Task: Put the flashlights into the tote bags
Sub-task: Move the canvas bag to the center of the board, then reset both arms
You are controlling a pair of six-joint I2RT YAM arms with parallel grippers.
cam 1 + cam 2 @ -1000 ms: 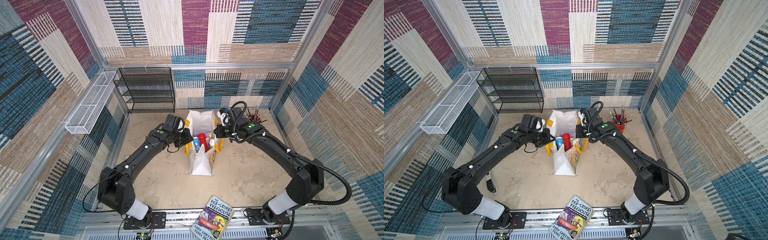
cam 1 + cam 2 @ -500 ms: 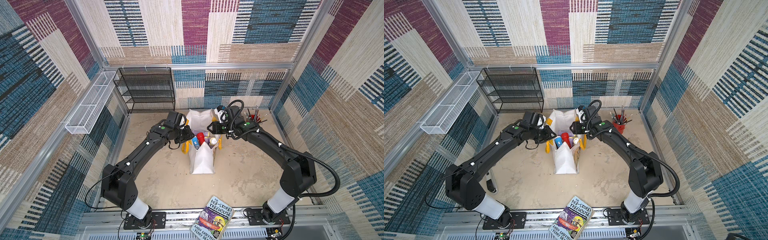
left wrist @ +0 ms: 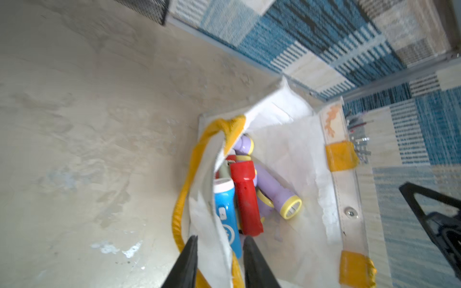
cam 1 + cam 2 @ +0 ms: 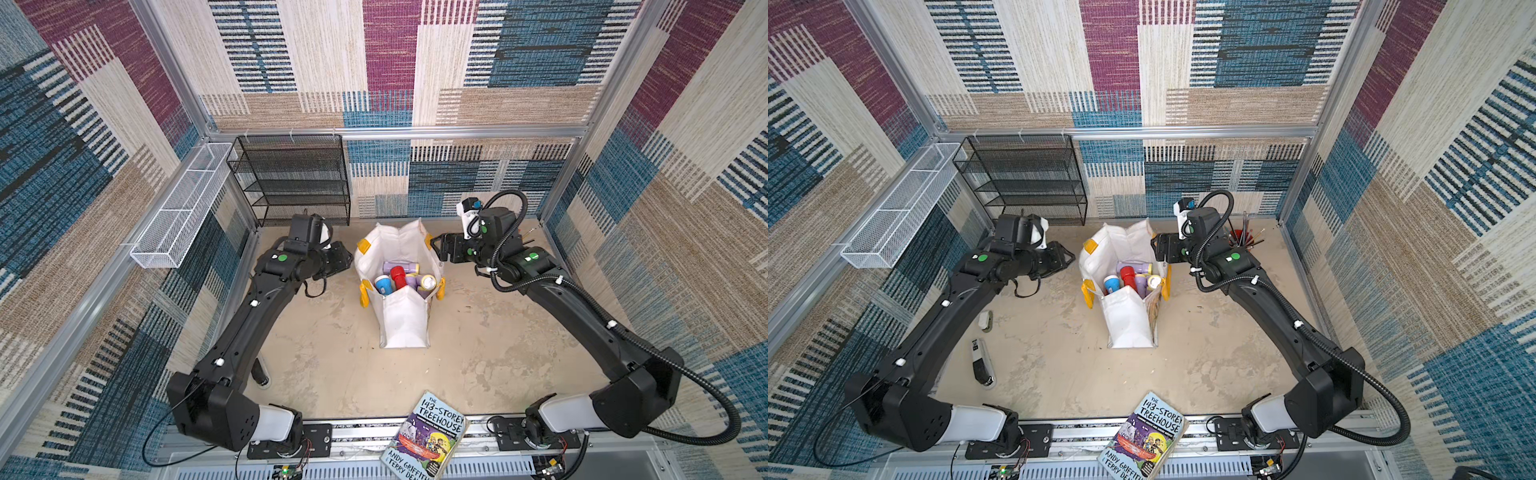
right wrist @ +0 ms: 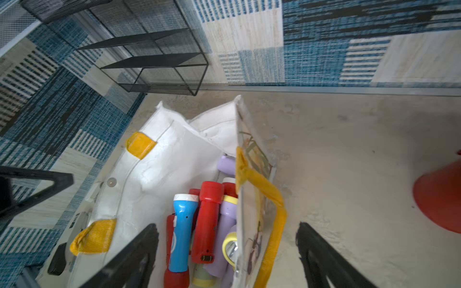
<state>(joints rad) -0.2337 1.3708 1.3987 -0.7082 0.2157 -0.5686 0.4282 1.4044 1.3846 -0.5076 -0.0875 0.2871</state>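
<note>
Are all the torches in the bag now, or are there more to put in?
It looks nearly finished.
Done: the blue flashlight, red flashlight and lilac flashlight lie with others inside the tote bag.
In hand: nothing. The left gripper and right gripper are open on either side of the bag's rim.
Left: I see no flashlight out on the table in both top views, so probably nothing more to load.
</note>
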